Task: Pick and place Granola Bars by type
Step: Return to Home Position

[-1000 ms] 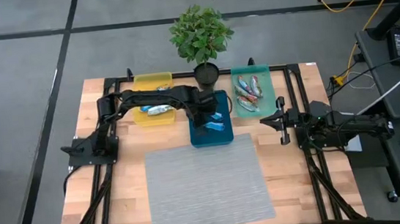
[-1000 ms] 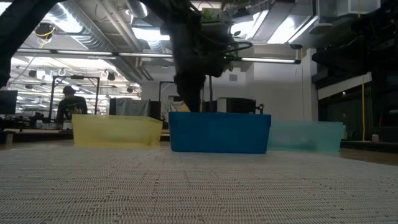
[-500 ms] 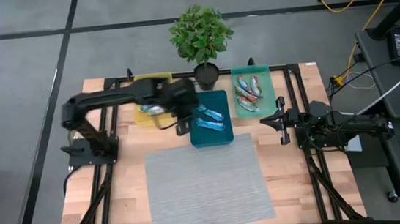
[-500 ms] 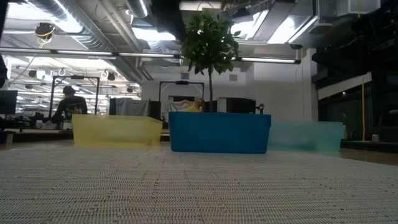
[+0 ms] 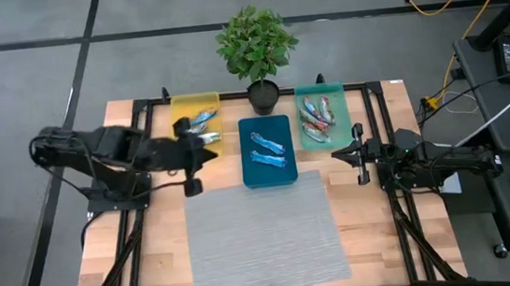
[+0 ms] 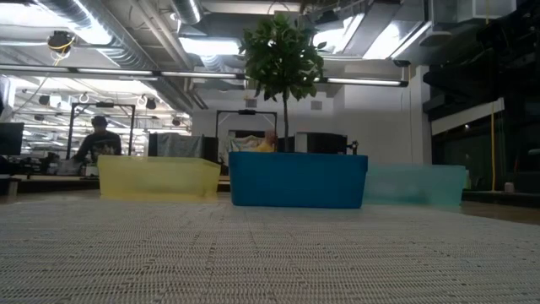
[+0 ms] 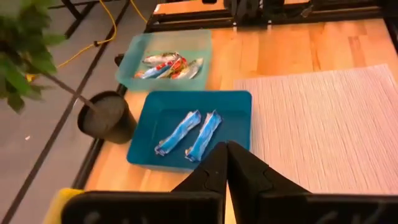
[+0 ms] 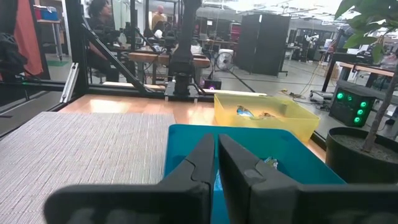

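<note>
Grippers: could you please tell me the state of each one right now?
Left gripper: shut, empty, by the yellow tray.
Right gripper: shut, empty, at the table's right side.

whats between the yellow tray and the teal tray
The blue tray, holding two blue bars, with the plant pot just behind it; the high view shows this.

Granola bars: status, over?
Left gripper shut, empty, near yellow tray. Right gripper shut, idle at table's right. Granola bars all in trays. Nothing in the way.
</note>
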Robot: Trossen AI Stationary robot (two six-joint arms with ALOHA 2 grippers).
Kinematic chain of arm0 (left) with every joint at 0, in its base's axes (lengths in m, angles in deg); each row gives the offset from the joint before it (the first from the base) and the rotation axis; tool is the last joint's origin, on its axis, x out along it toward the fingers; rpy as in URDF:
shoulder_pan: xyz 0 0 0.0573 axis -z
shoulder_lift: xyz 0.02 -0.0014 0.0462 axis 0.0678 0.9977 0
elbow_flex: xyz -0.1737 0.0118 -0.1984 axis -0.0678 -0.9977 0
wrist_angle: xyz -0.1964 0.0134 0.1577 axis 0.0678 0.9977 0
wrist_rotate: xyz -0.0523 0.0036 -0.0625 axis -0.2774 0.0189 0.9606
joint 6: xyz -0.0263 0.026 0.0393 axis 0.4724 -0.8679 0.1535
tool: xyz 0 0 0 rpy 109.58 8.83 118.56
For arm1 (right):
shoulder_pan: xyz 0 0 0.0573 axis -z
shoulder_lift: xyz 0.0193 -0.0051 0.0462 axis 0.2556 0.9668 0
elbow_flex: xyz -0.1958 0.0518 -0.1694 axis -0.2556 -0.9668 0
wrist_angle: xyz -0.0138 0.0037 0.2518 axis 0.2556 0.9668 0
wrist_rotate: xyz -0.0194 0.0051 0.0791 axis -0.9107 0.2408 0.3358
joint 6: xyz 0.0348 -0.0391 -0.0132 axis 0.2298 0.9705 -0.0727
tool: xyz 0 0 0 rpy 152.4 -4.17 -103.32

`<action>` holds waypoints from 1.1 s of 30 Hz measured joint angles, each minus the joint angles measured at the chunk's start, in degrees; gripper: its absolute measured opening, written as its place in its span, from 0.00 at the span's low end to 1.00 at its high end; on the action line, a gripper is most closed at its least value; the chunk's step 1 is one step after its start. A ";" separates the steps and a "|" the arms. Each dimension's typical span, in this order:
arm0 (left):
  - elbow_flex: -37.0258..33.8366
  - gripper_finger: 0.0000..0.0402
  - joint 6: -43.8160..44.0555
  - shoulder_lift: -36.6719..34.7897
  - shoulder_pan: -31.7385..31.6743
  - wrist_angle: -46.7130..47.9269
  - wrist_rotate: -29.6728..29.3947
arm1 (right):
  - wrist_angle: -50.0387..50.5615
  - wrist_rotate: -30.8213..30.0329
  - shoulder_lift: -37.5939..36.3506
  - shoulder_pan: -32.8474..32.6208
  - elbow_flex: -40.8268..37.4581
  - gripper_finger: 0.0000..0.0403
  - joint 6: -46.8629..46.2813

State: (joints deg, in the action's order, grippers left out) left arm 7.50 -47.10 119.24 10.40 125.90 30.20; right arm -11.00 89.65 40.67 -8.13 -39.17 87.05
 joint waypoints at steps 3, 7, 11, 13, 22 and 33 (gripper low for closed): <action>-10.82 0.00 1.87 -6.29 1.48 -5.58 -1.03 | 0.00 0.02 0.00 0.02 -0.01 0.06 0.00; -27.81 0.00 0.46 -16.20 -0.74 -19.20 0.38 | -0.02 0.02 0.00 0.00 0.00 0.06 0.00; -42.38 0.01 -4.38 -25.74 -8.07 -35.10 6.96 | -0.01 0.01 0.00 0.00 0.00 0.06 0.00; -48.87 0.00 -4.81 -29.49 -12.86 -41.62 11.41 | -0.02 0.00 0.00 0.01 0.00 0.06 0.00; -67.85 0.00 -2.92 -36.92 -26.81 -55.69 24.49 | 0.00 0.00 0.00 0.02 0.00 0.06 0.00; -85.86 0.00 -3.37 -49.92 -22.07 -81.39 24.31 | 0.00 0.01 -0.01 0.02 0.00 0.06 0.00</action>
State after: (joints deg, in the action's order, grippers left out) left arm -78.37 -50.47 69.33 -11.66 44.51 54.51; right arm -11.00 89.66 40.66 -8.11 -39.17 87.05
